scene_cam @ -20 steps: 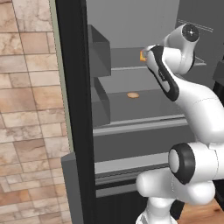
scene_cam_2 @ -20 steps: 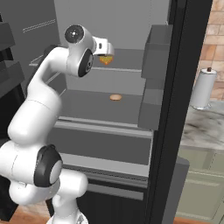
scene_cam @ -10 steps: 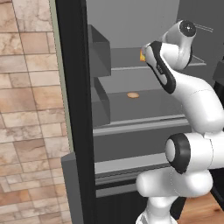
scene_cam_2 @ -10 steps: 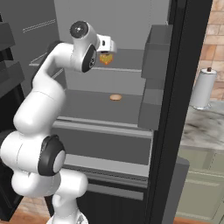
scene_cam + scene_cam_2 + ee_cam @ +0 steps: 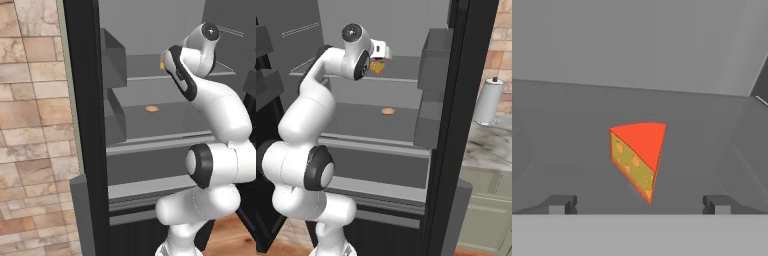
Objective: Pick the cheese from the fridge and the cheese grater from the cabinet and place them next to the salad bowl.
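The gripper (image 5: 639, 204) is spread wide and holds nothing. The cheese (image 5: 637, 157) lies on a grey shelf (image 5: 572, 150) inside the fridge (image 5: 85, 125), just ahead of the gripper and centred between its fingertips (image 5: 559, 204), not touching them. A flat tan disc (image 5: 388, 111) rests on the shelf below the gripper.

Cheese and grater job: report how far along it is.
Done: the fridge stands open and the arm has reached in. In hand: the open gripper lines up on the cheese, which sits ungrasped on its shelf. Left: grasp it, fetch the grater, place both by the bowl.
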Tool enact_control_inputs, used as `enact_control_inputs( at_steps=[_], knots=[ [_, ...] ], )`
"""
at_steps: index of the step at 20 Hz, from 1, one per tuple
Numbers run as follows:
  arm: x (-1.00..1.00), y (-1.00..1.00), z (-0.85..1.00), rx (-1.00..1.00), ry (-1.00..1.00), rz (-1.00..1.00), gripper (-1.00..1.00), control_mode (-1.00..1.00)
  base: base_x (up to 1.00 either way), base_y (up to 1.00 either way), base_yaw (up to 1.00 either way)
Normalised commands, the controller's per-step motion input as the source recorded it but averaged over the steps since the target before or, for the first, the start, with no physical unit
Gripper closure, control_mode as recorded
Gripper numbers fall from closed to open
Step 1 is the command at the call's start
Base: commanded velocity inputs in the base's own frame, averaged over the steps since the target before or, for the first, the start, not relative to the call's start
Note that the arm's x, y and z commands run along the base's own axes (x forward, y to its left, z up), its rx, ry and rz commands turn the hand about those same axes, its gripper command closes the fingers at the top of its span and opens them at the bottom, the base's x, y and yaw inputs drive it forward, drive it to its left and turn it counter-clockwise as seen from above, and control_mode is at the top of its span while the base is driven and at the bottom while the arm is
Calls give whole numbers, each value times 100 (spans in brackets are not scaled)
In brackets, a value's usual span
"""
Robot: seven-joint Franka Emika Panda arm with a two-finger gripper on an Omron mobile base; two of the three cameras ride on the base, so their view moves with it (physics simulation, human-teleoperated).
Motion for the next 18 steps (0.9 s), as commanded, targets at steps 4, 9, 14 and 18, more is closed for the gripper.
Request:
enact_control_inputs(
  at_steps=[4,9,14,18],
  knots=[
    [28,0,-9,0,5,0,-100,-100,0,0,0],
    [19,0,-1,0,2,0,-100,-100,0,0,0],
    [14,0,-5,0,11,0,-100,-100,0,0,0],
    [13,0,-10,0,8,0,-100,-100,0,0,0]
  ],
)
